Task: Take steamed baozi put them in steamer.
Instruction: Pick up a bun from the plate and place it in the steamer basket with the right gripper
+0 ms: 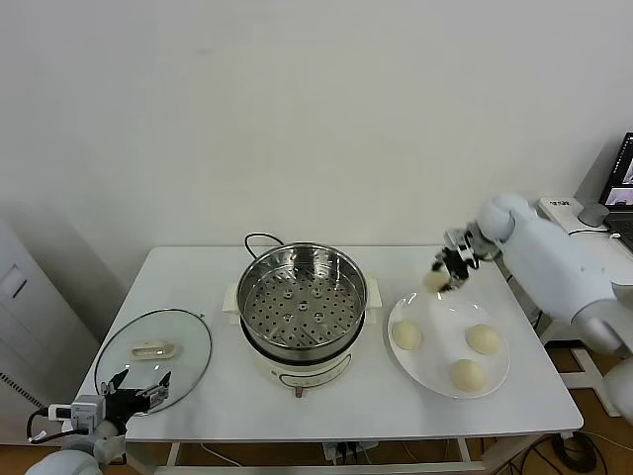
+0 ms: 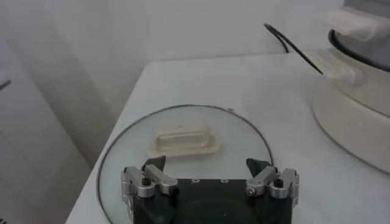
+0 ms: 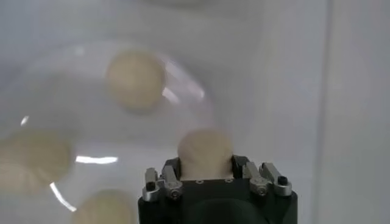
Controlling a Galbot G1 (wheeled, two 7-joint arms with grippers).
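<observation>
My right gripper (image 1: pixel 442 278) is shut on a cream-white steamed baozi (image 3: pixel 205 153) and holds it in the air above the far edge of the white plate (image 1: pixel 435 381). That held baozi (image 1: pixel 434 281) sits between the fingers. Three more baozi lie on the plate: one at its left (image 1: pixel 406 335), one at its right (image 1: pixel 483 338), one at the front (image 1: pixel 468 374). The steamer (image 1: pixel 302 302), a shiny steel pot with a perforated tray, stands mid-table on a cream base, left of the plate. My left gripper (image 1: pixel 138 380) rests open over the near edge of the glass lid.
A round glass lid (image 1: pixel 153 358) with a white handle (image 2: pixel 184 140) lies flat at the table's left front. A black cord (image 1: pixel 259 238) runs behind the steamer. The table edge is close behind the plate on the right, with a desk and laptop (image 1: pixel 621 183) beyond.
</observation>
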